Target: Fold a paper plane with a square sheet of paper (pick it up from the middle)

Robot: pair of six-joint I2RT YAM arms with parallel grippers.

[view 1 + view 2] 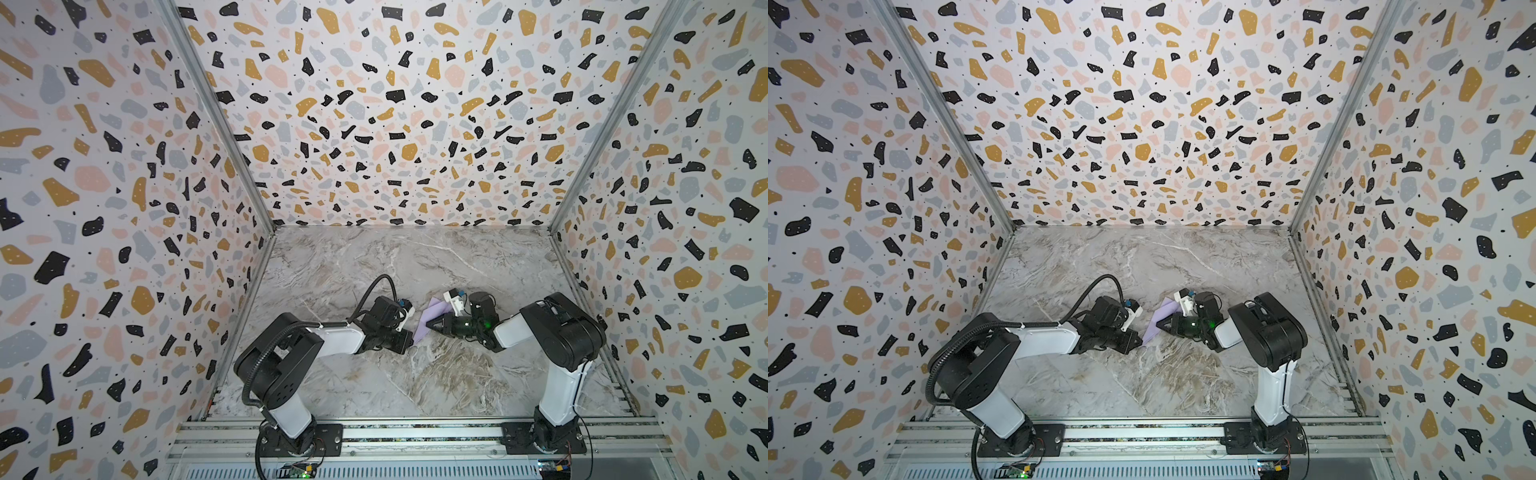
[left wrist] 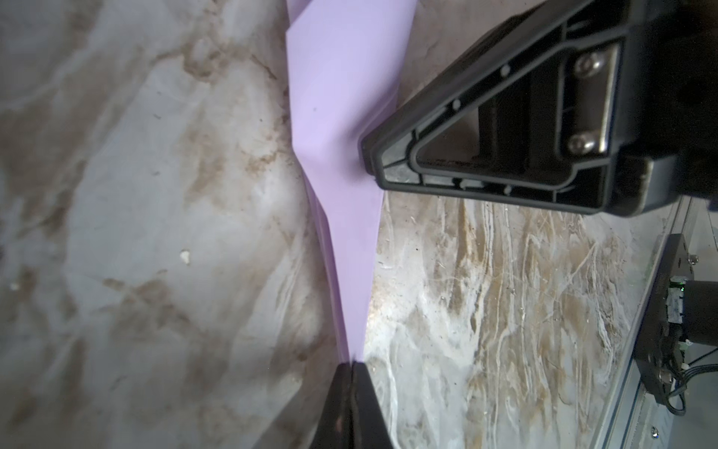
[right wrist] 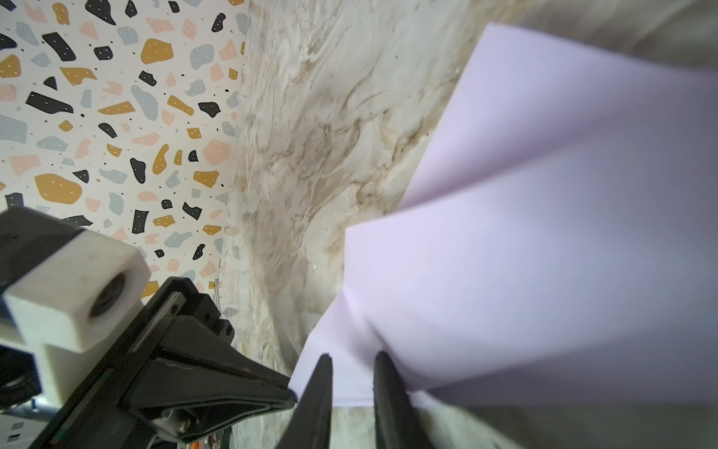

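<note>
Near the middle of the marble table [image 1: 374, 257], the partly folded paper plane [image 2: 342, 97] is being held, its wider end fanning open toward the table's far edge. Its narrow pointed end is being pinched by the left gripper [image 2: 351, 365], whose jaws are closed tight on it. The right gripper [image 3: 351, 359] is being presented with jaws slightly apart. The paper's face is being touched by its fingertips [image 3: 324, 373], and nothing is being clamped between them.

I can read no text, label, brand, number or sign in any view; whatever marks exist are too blurred.
</note>
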